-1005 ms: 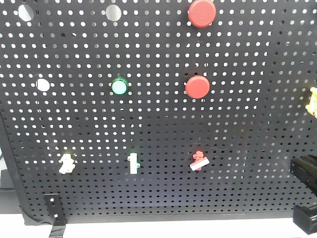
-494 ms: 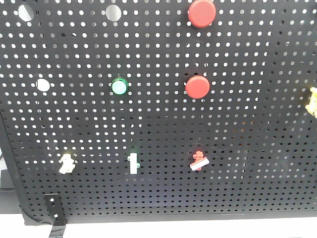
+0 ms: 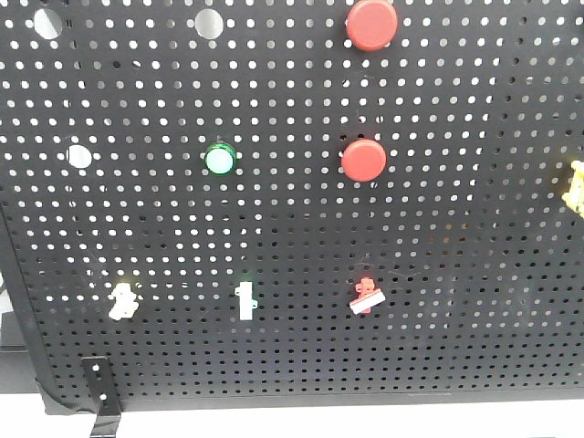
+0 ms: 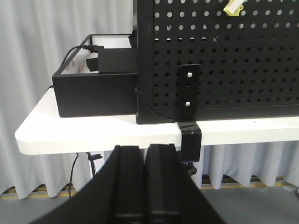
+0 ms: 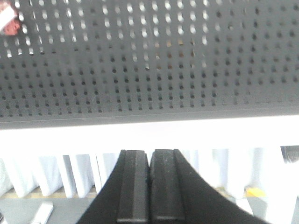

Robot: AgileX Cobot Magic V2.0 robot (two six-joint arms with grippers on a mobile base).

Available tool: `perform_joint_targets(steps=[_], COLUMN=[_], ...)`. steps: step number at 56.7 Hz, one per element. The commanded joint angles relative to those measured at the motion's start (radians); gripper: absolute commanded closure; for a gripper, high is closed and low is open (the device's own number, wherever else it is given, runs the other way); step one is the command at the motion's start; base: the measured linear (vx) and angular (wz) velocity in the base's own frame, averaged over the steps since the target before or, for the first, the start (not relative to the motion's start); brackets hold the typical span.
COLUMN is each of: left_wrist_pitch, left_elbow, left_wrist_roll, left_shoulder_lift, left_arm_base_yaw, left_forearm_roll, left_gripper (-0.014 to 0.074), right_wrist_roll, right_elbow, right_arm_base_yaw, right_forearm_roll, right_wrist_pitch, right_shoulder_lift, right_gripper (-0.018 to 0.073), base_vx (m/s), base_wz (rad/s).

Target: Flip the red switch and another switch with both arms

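On the black pegboard [image 3: 438,301], the red switch [image 3: 364,297] sits low, right of the middle, near the bottom edge: a tiny red body with a short white lever tilted down to the left. The other switch [image 3: 121,301], pale cream with a white lever, sits at the same height toward the board's left edge. Between them stands a straight white toggle [image 3: 245,300] on a green base. Neither arm shows in the front view. From the wrist views, the left gripper [image 4: 145,186] hangs below the table's [image 4: 93,130] front edge with its fingers pressed together, empty; the right gripper [image 5: 149,186] is likewise closed on nothing.
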Motion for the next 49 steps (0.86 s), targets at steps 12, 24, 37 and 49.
perform_joint_targets(steps=[12,24,37,49], left_wrist_pitch=[-0.092,-0.092,-0.092,-0.092], left_elbow=[0.017,0.017,0.017,0.017], left_wrist_roll=[-0.008,-0.008,-0.008,-0.008], left_shoulder_lift=[-0.009,-0.009,-0.009,-0.009], left_arm_base_yaw=[0.002,0.002,0.002,0.002], left_forearm_roll=[-0.01,-0.01,-0.01,-0.01], left_gripper=[0.0594,0.0594,0.0594,0.0594], right_wrist_roll=[-0.007,-0.007,-0.007,-0.007], right_elbow=[0.008,0.008,0.008,0.008], right_arm_base_yaw=[-0.006,-0.006,-0.006,-0.006], right_forearm_roll=[-0.02,-0.02,-0.02,-0.02], right_wrist_pitch=[-0.027,-0.027,-0.027,-0.027], right_shoulder_lift=[-0.006,-0.006,-0.006,-0.006], right_gripper=[0.0566,0.0566,0.0566,0.0566], base_vx=[0.0,0.0,0.0,0.0], base_wz=[0.0,0.0,0.0,0.0])
